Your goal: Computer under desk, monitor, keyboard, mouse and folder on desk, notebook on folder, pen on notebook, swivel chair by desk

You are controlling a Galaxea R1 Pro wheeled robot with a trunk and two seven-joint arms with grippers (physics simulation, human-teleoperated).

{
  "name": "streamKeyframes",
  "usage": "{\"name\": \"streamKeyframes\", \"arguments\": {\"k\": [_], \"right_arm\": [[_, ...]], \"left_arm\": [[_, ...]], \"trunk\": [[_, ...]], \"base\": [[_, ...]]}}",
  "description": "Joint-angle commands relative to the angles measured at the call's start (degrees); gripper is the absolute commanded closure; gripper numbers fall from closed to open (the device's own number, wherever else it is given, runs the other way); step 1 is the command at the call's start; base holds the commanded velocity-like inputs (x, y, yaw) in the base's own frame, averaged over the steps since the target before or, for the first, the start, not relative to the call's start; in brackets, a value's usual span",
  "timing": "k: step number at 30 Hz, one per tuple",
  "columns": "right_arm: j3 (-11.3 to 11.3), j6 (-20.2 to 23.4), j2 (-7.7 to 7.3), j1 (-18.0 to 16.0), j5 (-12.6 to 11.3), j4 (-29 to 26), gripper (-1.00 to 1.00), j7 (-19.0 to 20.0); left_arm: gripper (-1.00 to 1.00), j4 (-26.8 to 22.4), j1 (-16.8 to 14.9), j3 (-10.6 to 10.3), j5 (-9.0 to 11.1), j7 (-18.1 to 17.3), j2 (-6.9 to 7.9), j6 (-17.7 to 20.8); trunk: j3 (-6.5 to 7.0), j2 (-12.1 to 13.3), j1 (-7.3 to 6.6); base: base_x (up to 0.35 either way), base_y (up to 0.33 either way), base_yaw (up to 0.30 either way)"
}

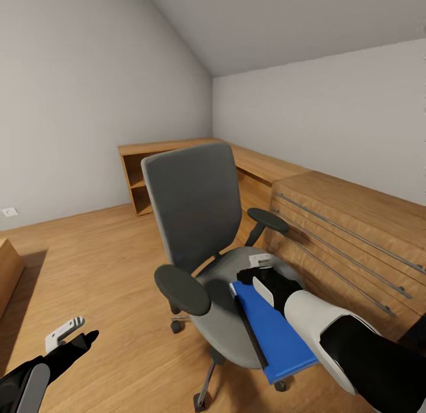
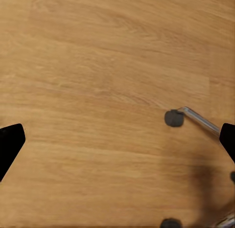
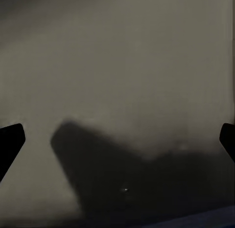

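Here, flat bright-blue folder on grey swivel chair, both tools spread apart

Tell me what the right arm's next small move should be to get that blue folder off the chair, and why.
Probably bring the right gripper back and down over the folder's far edge, then close. It hovers open over the swivel chair's grey seat, past the folder's end, gripping nothing, and the folder lies flat with its near end overhanging the seat.
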Motion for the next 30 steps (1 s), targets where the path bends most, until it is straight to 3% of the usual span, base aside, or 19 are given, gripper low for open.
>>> {"name": "streamKeyframes", "arguments": {"k": [1,30], "right_arm": [[0.3,0.3,-0.03,0.0,-0.7,-0.1,-1.00,-0.4],[0.4,-0.2,-0.04,0.0,-0.7,-0.4,-1.00,-0.2]], "left_arm": [[-1.00,-0.1,0.0,0.0,0.6,0.5,0.01,0.2],[-1.00,-0.1,0.0,0.0,0.6,0.5,0.01,0.3]], "trunk": [[-0.06,0.0,-0.03],[-0.06,0.0,-0.03]], "base": [[-0.090,0.000,0.000],[-0.020,0.000,0.000]]}}
